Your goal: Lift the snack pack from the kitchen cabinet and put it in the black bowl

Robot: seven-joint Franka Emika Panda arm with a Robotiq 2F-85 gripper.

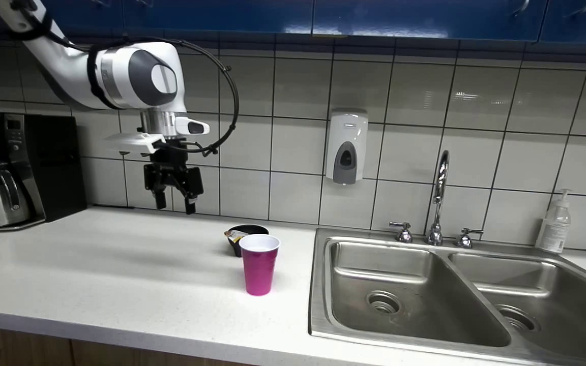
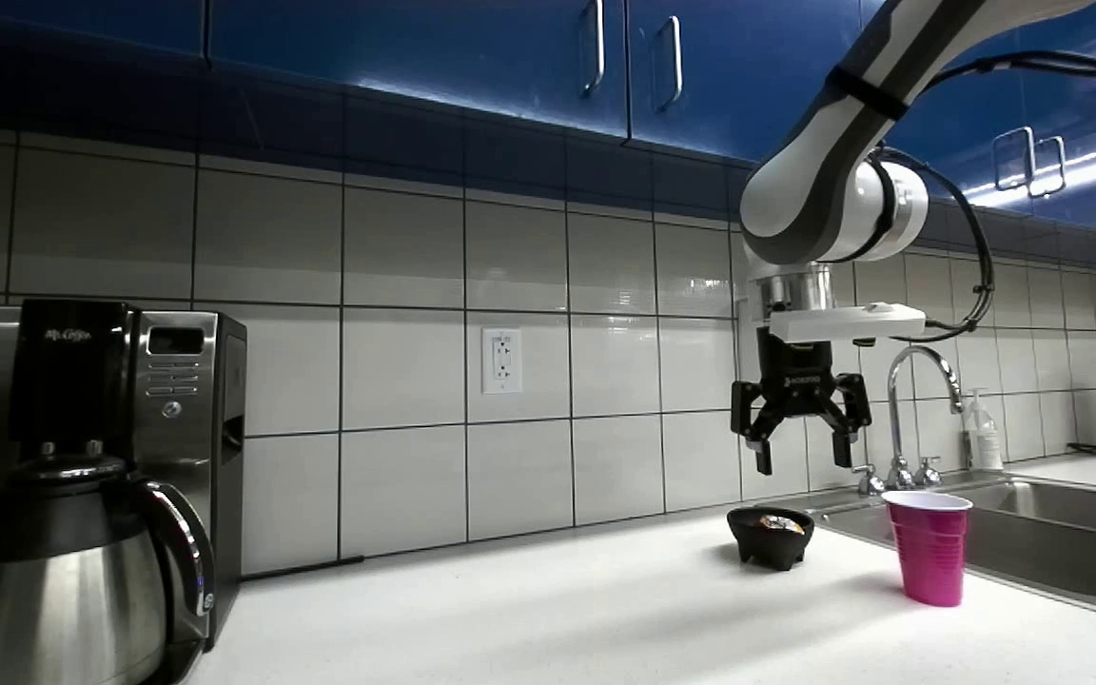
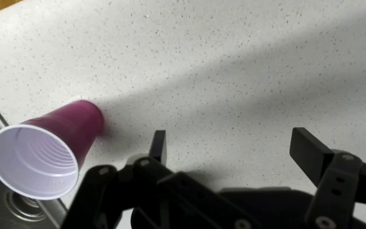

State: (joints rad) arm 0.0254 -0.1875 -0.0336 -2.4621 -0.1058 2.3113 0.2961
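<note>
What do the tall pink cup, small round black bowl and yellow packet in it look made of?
Tall pink cup: likely glossy plastic; shiny moulded rings inside.
Small round black bowl: matte, perhaps stone or plastic; sides barely reflect.
Yellow packet: probably glossy film or foil; bright patches.

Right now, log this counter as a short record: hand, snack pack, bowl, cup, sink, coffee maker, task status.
hand: open, holding nothing, above the white countertop
snack pack: in the black bowl, one end at the rim
black bowl: upright on the white countertop
pink cup: upright, apart from the black bowl
steel sink: double, set into the white countertop
coffee maker: against the tiled wall side, contents unseen
task status: appears done
</note>
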